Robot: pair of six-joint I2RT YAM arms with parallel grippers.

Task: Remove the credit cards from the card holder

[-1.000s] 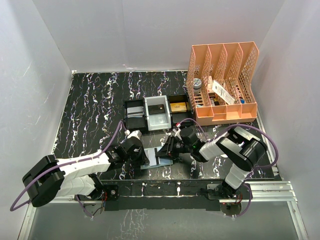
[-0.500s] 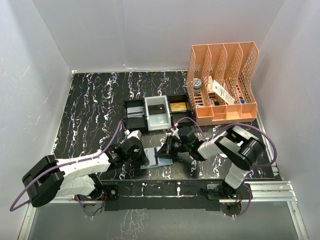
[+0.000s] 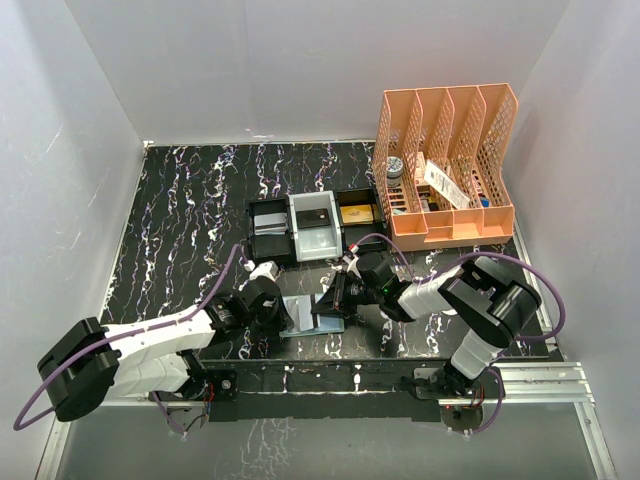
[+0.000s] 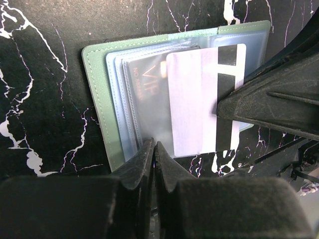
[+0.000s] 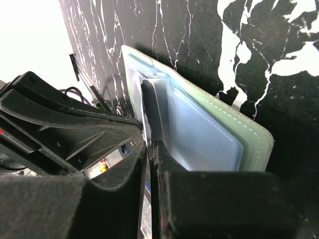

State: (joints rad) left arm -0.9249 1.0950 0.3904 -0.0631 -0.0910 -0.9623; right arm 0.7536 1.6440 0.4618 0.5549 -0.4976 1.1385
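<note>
The card holder (image 3: 298,315) lies open on the black marbled worktop (image 3: 190,220), close to the front edge, right between the two hands. The left hand (image 4: 154,144) has its fingers pressed together, tips planted on the holder's near edge. The right hand (image 5: 150,143) comes in from the opposite side and is clamped on the striped end of a white credit card (image 4: 192,109). The holder is sage green outside, with pale blue see-through pockets stacked like pages inside. The white credit card has a black stripe and sticks partway out of its pocket. Under it there's a grey credit card (image 4: 144,99) marked VIP, tucked in.
</note>
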